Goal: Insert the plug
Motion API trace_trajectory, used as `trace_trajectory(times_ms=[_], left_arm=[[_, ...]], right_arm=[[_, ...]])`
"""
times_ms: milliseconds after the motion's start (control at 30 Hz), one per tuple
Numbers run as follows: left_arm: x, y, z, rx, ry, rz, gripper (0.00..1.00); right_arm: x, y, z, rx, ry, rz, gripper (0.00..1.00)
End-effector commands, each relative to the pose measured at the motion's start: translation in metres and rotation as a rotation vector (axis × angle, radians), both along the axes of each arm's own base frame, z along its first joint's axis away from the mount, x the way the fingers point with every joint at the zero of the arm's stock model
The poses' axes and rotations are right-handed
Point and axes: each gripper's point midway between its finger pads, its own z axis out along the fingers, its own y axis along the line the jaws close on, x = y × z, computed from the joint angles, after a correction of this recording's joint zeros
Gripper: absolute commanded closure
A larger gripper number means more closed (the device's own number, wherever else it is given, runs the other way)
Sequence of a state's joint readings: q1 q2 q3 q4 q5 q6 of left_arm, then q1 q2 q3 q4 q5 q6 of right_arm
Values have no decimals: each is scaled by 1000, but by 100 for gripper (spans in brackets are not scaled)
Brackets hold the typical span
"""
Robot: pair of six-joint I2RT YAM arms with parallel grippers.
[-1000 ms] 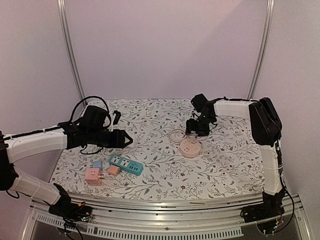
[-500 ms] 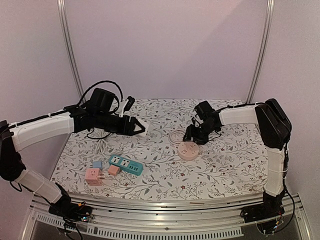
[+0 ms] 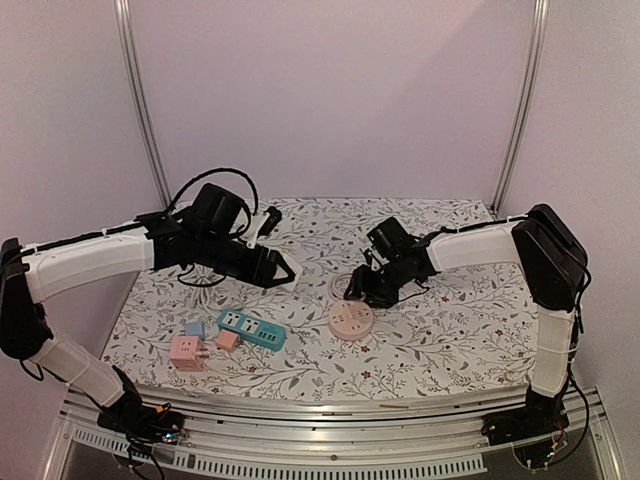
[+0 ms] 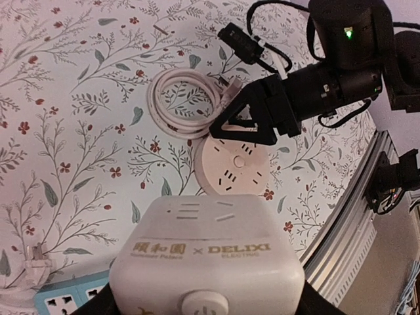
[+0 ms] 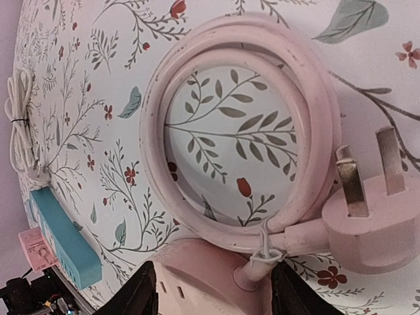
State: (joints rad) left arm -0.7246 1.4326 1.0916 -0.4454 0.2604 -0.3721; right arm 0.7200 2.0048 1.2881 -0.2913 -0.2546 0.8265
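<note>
My left gripper [image 3: 283,270] is shut on a white cube socket [image 4: 207,256], held above the table left of centre. My right gripper [image 3: 358,293] is low at the table's middle, its fingers [image 5: 146,295] closed on either side of a round pink socket [image 5: 207,279]. That round pink socket [image 3: 350,320] rests on the cloth. Its pink cable lies in a coil [image 5: 243,125] just beyond the fingers, tied with a wire. The coil ends in a pink plug [image 5: 374,220] lying flat, two of its metal prongs showing. In the left wrist view the round socket [image 4: 237,167] lies ahead of the cube.
A teal power strip [image 3: 252,329], a pink cube adapter [image 3: 187,352] and smaller blue and pink adapters [image 3: 227,340] lie at the near left. A white bundled cable with its plug [image 4: 33,259] lies by the strip. The table's right half is bare floral cloth [image 3: 470,310].
My right gripper closed on the round pink socket and slid it left and nearer. My left arm lifted the white cube and carried it right, toward the centre.
</note>
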Motion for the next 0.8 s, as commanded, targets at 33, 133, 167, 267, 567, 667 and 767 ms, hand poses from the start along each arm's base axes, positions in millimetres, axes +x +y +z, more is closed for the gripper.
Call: trace_trajectory(times_ms=[33,133,167,267,567,667,767], left_arm=[[-6,-7,6,70,-99,-57,100],[-13,-15,8,124,-183,-111,100],[-13,-17,9,138,-199,-121,100],[-18,-24,9,159,-170,-177,100],[-24,-50,4,193,-84,-307,100],[-25,-59,-1,233,-64,-337,100],[-26,-70,-9,282,-65,-374,100]], right_arm=[[11,-4,2,-18,-33,-16,42],[12,-15,10,-93,-70,11,39],[13,-19,13,-116,-83,17,37],[16,-28,27,-172,-141,56,28],[29,-79,71,-294,-280,19,1],[35,-113,76,-320,-292,-68,1],[37,-143,87,-375,-343,-146,1]])
